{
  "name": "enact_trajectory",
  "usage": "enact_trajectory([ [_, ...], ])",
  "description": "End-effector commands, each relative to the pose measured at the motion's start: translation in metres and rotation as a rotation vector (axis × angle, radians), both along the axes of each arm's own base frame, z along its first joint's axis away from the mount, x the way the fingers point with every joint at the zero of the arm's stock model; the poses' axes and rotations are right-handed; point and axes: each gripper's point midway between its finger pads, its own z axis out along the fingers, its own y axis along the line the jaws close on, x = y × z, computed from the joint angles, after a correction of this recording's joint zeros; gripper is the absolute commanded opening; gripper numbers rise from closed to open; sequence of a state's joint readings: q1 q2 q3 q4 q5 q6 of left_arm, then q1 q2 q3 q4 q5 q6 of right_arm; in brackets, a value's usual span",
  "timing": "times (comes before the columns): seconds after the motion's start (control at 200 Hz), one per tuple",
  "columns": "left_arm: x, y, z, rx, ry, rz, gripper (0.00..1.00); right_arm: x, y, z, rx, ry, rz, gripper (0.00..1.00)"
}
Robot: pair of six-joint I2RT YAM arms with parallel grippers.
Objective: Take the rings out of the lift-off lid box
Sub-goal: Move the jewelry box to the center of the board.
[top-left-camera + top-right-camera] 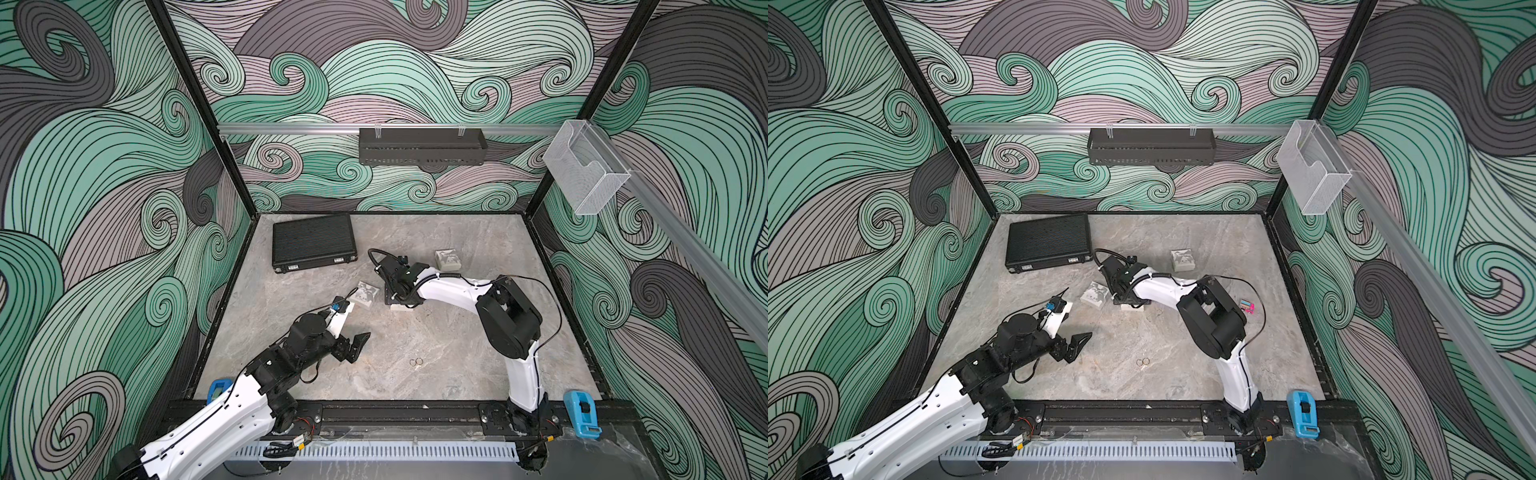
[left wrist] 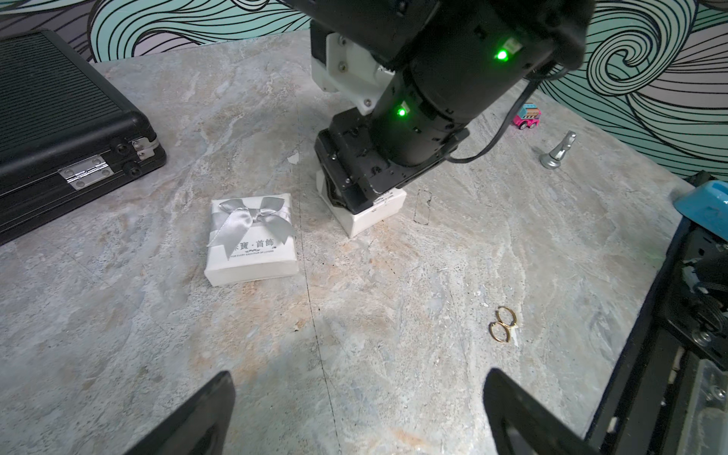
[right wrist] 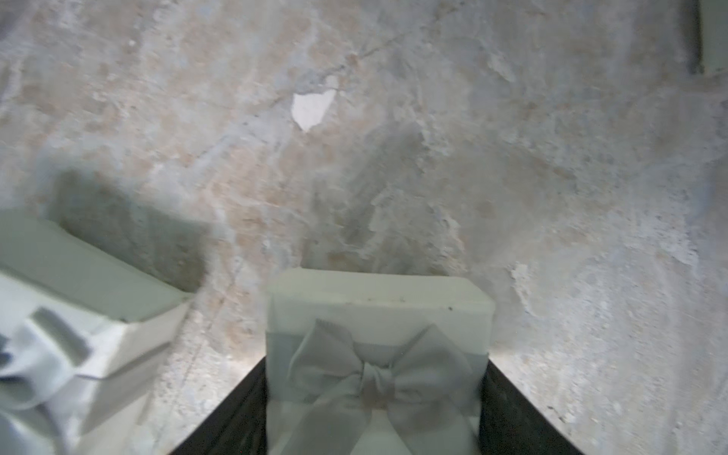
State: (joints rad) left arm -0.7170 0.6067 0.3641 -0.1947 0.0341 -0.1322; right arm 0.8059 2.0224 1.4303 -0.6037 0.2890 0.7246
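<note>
Two rings point(image 2: 502, 325) lie flat on the table point(image 2: 394, 275), outside any box and touching each other side by side. In the left wrist view they are thin, plain, gold-toned hoops of about equal size. In both top views the rings point(image 1: 417, 362) point(image 1: 1143, 363) show only as tiny pale loops toward the front of the table, between the two arm bases and well apart from the boxes.

The left gripper point(image 2: 358, 382) hovers near them with its jaws spread wide and nothing between them.

The right gripper point(image 3: 376, 366) points down at the mid box point(image 3: 378, 307), a white box with a grey ribbon bow on its lid. Its black fingers point(image 3: 236, 417) stand close against the box's two sides. Whether they press it I cannot tell.

Just beside it sits a like box, the side box point(image 2: 252, 240), lid on, with a silver bow and printed lettering. A third, the far box point(image 1: 448, 260), stands farther back.

A black case point(image 1: 313, 245) lies at the back left, and a small pink-and-teal toy point(image 1: 1246, 306) sits by the right arm.
</note>
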Motion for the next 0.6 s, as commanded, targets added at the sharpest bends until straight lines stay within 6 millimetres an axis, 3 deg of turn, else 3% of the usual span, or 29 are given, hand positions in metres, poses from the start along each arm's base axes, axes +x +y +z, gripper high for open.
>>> enact_trajectory([
  [0.0, 0.003, -0.005, 0.01, -0.009, -0.034, -0.016, 0.99, -0.005, -0.023, 0.006, -0.021, -0.004, -0.007, 0.71],
  [0.336, 0.011, -0.018, 0.013, -0.001, -0.045, -0.051, 0.99, -0.03, -0.068, 0.01, -0.014, -0.01, 0.09, 0.7],
  [0.421, 0.014, -0.023, 0.014, 0.009, -0.046, -0.066, 0.99, -0.033, -0.074, 0.012, 0.002, -0.009, 0.106, 0.77],
  [0.511, 0.019, -0.029, 0.013, 0.026, -0.038, -0.08, 0.99, -0.033, -0.08, 0.015, 0.021, -0.009, 0.114, 0.91],
  [0.596, 0.021, -0.033, 0.014, 0.036, -0.021, -0.089, 0.99, -0.026, -0.09, 0.026, 0.034, -0.032, 0.117, 1.0],
])
